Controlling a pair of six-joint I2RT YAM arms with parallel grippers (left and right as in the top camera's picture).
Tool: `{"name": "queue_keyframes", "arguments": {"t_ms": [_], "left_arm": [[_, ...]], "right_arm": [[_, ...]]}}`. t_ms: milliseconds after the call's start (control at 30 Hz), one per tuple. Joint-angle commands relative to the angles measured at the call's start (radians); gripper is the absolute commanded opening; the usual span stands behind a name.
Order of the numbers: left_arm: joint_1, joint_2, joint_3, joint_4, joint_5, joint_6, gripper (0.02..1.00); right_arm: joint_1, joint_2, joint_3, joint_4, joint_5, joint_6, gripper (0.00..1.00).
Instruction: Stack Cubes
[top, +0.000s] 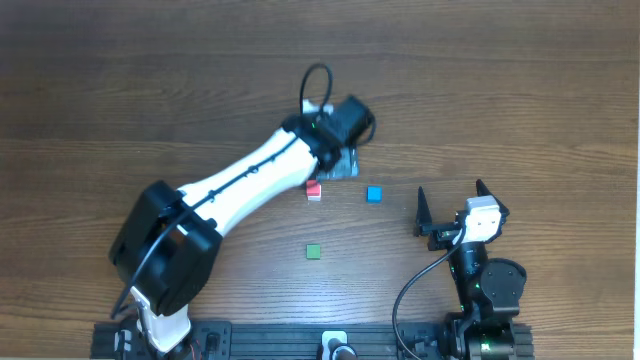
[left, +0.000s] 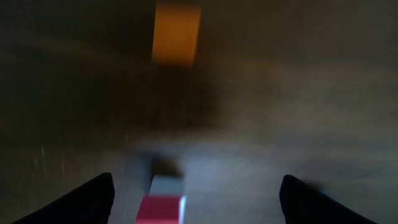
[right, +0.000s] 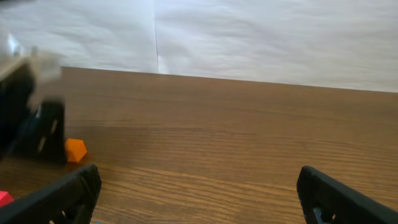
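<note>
My left gripper (left: 199, 202) is hanging low over the table (top: 520, 90), fingers wide apart, with a red cube (left: 160, 210) sitting between them, a pale block (left: 166, 185) touching it and an orange cube (left: 176, 32) lying well beyond. On the top view I am seeing the blue cube (top: 374, 193) at three o'clock from the red one and the green cube (top: 313, 252) at six o'clock. My right gripper (top: 450, 200) is hovering at three o'clock from the blue cube, fingers spread wide.
</note>
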Motion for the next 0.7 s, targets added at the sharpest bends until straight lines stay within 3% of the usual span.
{"name": "queue_keyframes", "arguments": {"t_ms": [33, 700], "left_arm": [[0.075, 0.051, 0.095, -0.005, -0.021, 0.072, 0.858], [0.113, 0.228, 0.142, 0.051, 0.006, 0.14, 0.698]], "right_arm": [[0.005, -0.008, -0.009, 0.002, -0.011, -0.001, 0.993], [0.005, -0.008, -0.009, 0.002, -0.011, -0.001, 0.991]]}}
